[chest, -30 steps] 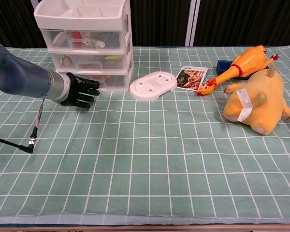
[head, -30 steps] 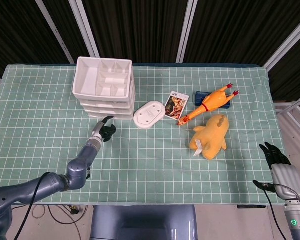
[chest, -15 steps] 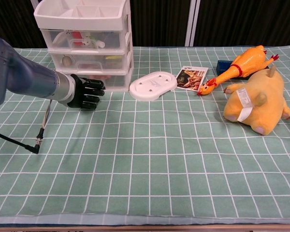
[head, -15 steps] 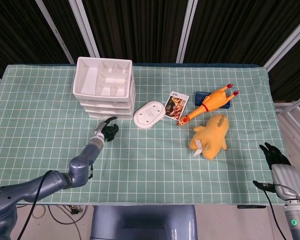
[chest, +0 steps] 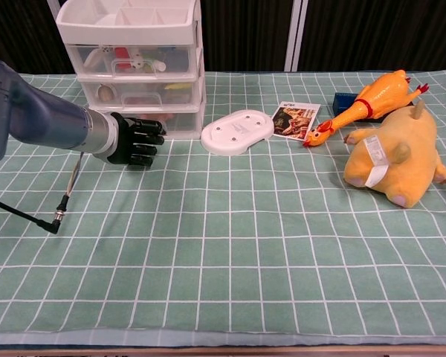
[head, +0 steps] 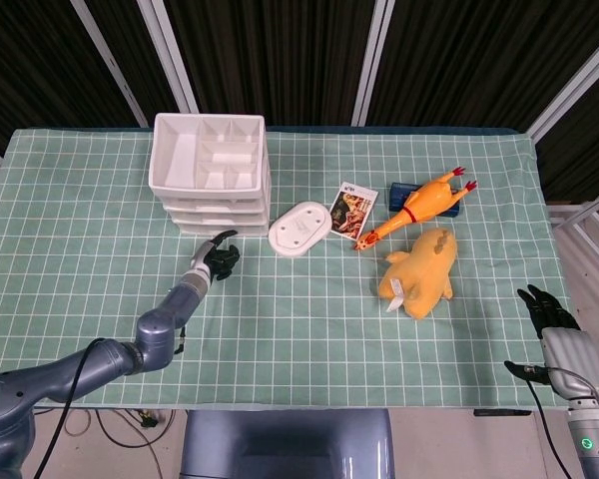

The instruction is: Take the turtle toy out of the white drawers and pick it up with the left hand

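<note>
White lid (head: 299,230): beside a picture card (head: 352,210)
Rubber chicken (head: 421,206): overlaps a blue box (head: 399,189)
Yellow plush (head: 419,273): on green checked cloth (head: 309,339)

Glossy plastic white drawers (chest: 134,52) on matt tablecloth (chest: 230,245).

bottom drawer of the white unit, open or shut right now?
Shut. In the chest view the bottom drawer front sits flush with the two above; the left hand is at it, holding nothing.

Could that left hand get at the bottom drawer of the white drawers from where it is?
Probably yes. The left hand sits low by the bottom drawer of the white drawers, fingers pointing at its front, with only bare cloth between them.
</note>
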Tool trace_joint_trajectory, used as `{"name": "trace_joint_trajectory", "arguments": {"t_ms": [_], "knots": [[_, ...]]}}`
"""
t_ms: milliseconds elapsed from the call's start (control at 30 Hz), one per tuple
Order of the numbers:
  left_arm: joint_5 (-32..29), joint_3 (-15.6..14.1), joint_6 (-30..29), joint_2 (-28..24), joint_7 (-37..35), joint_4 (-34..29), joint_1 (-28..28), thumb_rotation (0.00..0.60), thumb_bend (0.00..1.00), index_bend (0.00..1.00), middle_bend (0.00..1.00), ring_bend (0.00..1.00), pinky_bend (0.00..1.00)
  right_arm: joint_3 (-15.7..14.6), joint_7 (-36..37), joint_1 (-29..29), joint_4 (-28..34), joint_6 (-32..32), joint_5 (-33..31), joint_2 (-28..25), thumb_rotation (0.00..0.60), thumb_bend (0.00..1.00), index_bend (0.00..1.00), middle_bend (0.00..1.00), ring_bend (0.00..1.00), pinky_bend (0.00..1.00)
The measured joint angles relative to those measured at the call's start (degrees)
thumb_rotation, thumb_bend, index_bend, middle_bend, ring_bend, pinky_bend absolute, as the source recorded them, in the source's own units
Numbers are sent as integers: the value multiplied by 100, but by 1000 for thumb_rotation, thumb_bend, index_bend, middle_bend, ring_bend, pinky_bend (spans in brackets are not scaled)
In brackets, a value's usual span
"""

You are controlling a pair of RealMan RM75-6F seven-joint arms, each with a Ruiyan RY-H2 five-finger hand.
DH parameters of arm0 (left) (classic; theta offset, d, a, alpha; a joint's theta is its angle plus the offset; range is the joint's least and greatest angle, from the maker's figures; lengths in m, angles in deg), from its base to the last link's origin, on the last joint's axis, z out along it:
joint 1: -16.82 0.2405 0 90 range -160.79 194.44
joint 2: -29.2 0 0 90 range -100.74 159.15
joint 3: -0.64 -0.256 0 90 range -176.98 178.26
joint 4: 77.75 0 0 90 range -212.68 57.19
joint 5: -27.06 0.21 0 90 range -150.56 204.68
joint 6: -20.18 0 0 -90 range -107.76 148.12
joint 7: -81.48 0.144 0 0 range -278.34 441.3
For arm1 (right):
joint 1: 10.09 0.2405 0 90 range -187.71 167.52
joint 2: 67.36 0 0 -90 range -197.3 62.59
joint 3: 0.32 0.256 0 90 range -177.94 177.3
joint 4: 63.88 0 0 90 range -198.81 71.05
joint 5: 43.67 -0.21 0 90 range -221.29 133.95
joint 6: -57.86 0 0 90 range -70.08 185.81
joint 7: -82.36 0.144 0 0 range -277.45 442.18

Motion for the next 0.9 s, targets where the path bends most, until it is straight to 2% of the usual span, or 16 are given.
{"name": "trace_joint_trajectory", "arguments": {"t_ms": [567, 900], "knots": [[272, -248, 68, 88, -190, 114, -50, 600, 772, 211, 916, 950, 994, 20, 33, 10, 65, -75, -117, -25, 600, 46, 0, 0, 0, 185], [420, -416, 82, -43, -248, -205, 22, 600, 773, 219, 916, 950, 994, 21, 25, 10, 82, -78, -130, -36, 600, 49, 0, 0, 0, 186]]}}
